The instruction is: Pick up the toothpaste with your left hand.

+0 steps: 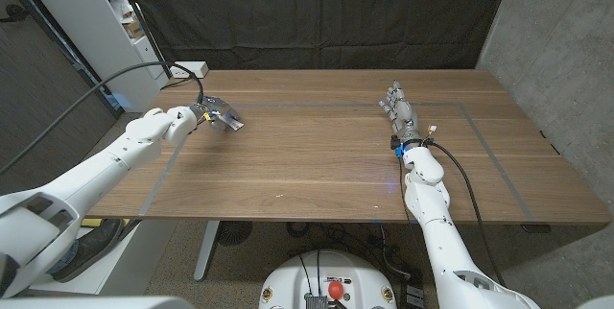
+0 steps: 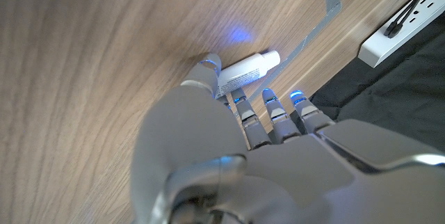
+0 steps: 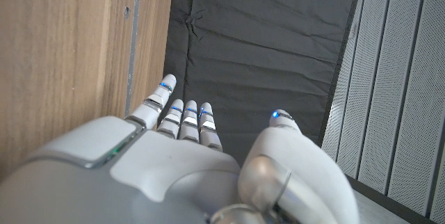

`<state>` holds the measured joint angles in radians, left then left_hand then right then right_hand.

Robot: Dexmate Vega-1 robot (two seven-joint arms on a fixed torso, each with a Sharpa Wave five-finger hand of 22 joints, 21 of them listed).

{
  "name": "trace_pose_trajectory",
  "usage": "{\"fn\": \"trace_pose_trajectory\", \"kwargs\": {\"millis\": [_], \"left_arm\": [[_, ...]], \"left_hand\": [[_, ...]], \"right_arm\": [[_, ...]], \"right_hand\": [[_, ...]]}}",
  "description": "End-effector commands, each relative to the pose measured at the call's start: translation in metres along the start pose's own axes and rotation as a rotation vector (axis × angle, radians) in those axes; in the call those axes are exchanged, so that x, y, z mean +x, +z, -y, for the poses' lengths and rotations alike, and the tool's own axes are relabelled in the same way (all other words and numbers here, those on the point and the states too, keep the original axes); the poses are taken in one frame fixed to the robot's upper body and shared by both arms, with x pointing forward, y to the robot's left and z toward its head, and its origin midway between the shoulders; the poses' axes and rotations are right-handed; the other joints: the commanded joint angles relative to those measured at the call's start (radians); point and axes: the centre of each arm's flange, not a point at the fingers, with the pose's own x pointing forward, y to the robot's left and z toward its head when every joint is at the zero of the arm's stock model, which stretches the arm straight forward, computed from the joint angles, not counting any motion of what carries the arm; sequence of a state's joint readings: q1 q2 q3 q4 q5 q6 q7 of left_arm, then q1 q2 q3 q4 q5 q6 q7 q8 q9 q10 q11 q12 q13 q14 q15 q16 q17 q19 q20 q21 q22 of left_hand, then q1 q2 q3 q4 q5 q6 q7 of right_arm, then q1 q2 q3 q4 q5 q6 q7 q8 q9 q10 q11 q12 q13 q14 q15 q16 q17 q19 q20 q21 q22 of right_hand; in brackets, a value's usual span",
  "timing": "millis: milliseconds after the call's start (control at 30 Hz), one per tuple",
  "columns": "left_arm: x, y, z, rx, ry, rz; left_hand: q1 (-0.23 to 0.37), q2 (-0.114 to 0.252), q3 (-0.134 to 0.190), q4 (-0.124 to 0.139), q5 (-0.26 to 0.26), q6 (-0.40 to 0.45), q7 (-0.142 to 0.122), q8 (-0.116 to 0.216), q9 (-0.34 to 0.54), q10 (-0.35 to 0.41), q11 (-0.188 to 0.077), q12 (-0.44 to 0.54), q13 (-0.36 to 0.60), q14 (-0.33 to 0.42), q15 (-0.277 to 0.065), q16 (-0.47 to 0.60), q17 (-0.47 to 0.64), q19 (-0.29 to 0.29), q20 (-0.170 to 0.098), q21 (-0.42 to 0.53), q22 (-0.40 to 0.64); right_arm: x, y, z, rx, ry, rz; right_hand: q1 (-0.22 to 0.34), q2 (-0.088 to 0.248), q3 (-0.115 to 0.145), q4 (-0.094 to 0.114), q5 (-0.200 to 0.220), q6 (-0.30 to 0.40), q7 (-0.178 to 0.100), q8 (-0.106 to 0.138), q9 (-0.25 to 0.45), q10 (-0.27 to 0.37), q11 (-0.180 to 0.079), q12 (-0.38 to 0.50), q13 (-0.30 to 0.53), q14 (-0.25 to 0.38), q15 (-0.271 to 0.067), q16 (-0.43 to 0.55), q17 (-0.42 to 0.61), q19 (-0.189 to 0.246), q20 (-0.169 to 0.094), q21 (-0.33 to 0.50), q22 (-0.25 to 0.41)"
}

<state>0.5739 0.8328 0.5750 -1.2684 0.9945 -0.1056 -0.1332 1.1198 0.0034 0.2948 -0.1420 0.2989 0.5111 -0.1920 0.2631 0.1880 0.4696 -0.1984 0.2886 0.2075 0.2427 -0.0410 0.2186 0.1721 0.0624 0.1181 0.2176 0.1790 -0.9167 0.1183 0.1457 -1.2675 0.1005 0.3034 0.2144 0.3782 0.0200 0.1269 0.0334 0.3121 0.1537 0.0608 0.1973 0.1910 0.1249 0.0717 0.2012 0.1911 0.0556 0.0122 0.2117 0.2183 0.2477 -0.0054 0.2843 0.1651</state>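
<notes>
The left hand (image 1: 217, 114) reaches over the far left part of the brown wooden table (image 1: 326, 170), and in the left wrist view the same left hand (image 2: 229, 154) is seen from behind with its fingers (image 2: 272, 113) stretched forward and slightly apart. The small white toothpaste tube with printed label and white cap (image 2: 245, 72) lies on its side on the wood just beyond those fingertips, its cap end pointing away from the thumb (image 2: 206, 78) side. The thumb tip sits right at the near end of the tube, touching it or very nearly so; whether the hand has actually closed on the tube cannot be told from these pictures. In the head view the tube shows at the hand's fingertips. Just past the tube, on the finger side of the hand, a grey tape line (image 2: 332, 8) runs across the table, and beyond the table's edge a white power strip with a black plug (image 2: 400, 22) rests against dark cloth. The right hand (image 1: 399, 112) stands well apart on the far right part of the table, fingers extended and near together, holding nothing; in the right wrist view the right hand (image 3: 201, 161) points toward a black curtain (image 3: 264, 50), with the wood grain beside its fingers and a grey ribbed wall panel (image 3: 403, 85) on its thumb side.
</notes>
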Motion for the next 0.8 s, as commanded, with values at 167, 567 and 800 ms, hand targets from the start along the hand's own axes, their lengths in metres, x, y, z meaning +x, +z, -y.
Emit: {"fn": "trace_pose_trajectory", "kwargs": {"millis": [167,567,800], "left_arm": [[-0.0036,0.0036,0.0081,-0.017,0.012,-0.007],[-0.0034,0.0037,0.0116,-0.023,0.031,-0.016],[-0.0011,0.0041,0.0114,-0.027,0.035,-0.016]], "left_hand": [[0.020,0.016,-0.011,-0.003,-0.020,0.076,-0.021,0.014,0.005,0.053,-0.006,0.003,0.004,0.043,-0.105,0.005,0.003,0.029,0.005,0.007,0.006],[0.034,0.028,-0.027,-0.004,-0.054,0.205,-0.023,0.037,0.003,0.164,-0.012,-0.001,0.004,0.107,-0.111,0.010,0.004,0.058,0.005,0.006,0.005],[0.047,0.035,-0.034,-0.007,-0.073,0.304,-0.017,0.053,0.002,0.262,-0.012,-0.003,0.005,0.159,-0.127,0.015,0.004,0.082,-0.010,0.005,0.004]], "right_arm": [[0.0027,-0.0021,0.0038,0.002,0.005,-0.010],[0.0066,-0.0060,0.0012,0.006,0.009,-0.020],[0.0084,-0.0059,0.0015,0.007,0.008,-0.022]], "right_hand": [[-0.007,0.001,-0.003,0.001,0.005,0.010,-0.003,0.004,0.001,0.011,0.000,-0.001,0.002,0.009,0.004,0.004,0.003,0.007,0.002,-0.006,0.003],[-0.008,0.002,-0.004,0.000,0.006,0.010,-0.003,0.003,0.001,0.010,-0.001,-0.001,0.002,0.010,0.005,0.004,0.003,0.009,0.002,-0.010,0.003],[-0.008,0.002,-0.005,0.000,0.006,0.011,-0.003,0.003,0.001,0.012,-0.001,-0.001,0.002,0.010,0.005,0.004,0.003,0.009,0.002,-0.014,0.004]]}}
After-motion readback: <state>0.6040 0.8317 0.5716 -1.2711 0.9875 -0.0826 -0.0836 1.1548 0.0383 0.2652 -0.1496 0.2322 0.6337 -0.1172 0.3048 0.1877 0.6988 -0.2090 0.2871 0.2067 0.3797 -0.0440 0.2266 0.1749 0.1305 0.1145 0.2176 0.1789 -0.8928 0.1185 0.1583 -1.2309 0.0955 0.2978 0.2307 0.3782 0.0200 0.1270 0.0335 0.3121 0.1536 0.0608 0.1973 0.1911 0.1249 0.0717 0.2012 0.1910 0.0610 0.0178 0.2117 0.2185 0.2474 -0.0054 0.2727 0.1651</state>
